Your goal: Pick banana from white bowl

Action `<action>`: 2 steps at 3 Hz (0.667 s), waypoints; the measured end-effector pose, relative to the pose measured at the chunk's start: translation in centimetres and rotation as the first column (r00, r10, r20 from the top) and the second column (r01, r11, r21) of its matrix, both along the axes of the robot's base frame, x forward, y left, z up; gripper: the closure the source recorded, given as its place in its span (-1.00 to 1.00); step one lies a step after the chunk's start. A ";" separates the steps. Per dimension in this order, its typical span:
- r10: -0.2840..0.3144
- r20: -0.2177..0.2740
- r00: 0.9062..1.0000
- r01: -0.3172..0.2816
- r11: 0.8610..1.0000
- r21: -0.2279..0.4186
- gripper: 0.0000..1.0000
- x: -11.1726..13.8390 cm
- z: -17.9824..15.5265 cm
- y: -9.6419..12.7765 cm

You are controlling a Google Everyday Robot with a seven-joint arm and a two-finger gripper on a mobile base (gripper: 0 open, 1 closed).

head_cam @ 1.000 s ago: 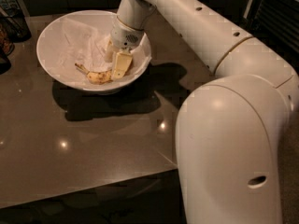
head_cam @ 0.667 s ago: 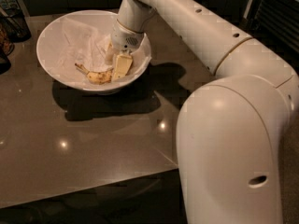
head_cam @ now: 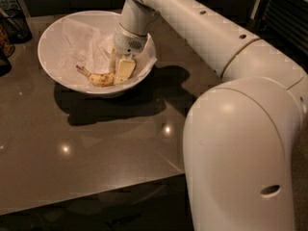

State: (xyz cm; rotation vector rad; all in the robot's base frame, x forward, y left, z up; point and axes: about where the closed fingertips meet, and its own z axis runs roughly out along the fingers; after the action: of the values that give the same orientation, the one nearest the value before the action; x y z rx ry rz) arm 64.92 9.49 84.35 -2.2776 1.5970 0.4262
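So the single curved yellow banana with brown spots [head_cam: 102, 79] is lying inside the big round white bowl [head_cam: 48, 64], down on the near side of the bottom. Its brownish stem points left and its other end runs right up to the end effector [head_cam: 120, 76]. The bowl is lined with crumpled white paper [head_cam: 82, 37], and the banana sits on top of that.

The end effector is down inside the bowl on the right-hand side, pointing downward, with its tip right at the banana's right end and looking like it touches the fruit. Honestly I can't tell whether it's open or clamped on the banana, since the pale tip overlaps the fruit from this angle.

The long white robot arm [head_cam: 192, 23] comes in from the right, over the bowl's rim. The bowl stands on a dark glossy surface [head_cam: 96, 143] and throws a shadow toward the camera. A dark wire basket [head_cam: 14, 23] is at the far left edge, just beside the bowl.
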 end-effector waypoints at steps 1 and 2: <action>-0.004 0.033 0.999 0.004 1.000 -0.024 0.65 -0.1 0.2 -0.4; -0.019 0.082 0.996 0.022 0.999 -0.043 1.00 -0.4 1.0 -1.6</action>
State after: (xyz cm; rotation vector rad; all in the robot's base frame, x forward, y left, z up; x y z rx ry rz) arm 64.50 7.85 85.36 -2.2777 1.6033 0.2925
